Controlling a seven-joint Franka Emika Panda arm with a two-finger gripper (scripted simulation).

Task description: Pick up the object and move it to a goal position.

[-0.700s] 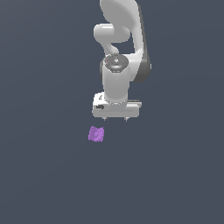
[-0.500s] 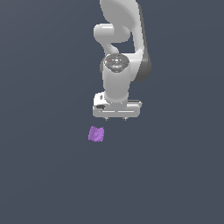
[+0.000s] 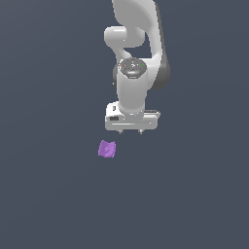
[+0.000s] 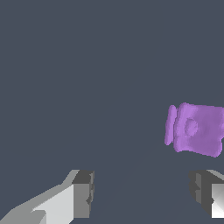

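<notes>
Flat slate-grey floor runs unbroken to every side, with no edge or corner in sight to place things by. Nearest to me in the exterior view sits the object, a small bright purple block with lumpy, uneven faces, resting alone on that floor. It lies a little below the gripper and off toward the exterior view's left, close by but not touching it and not between the fingers. From the wrist view the block shows a rounded ridge along one side and a small bump on its face, and it lies beyond the fingers, off to one side of the gap. Those fingers stand wide apart with nothing held between them. Farther back, the white arm rises from the hand in thick rounded segments, bending at its joints.
</notes>
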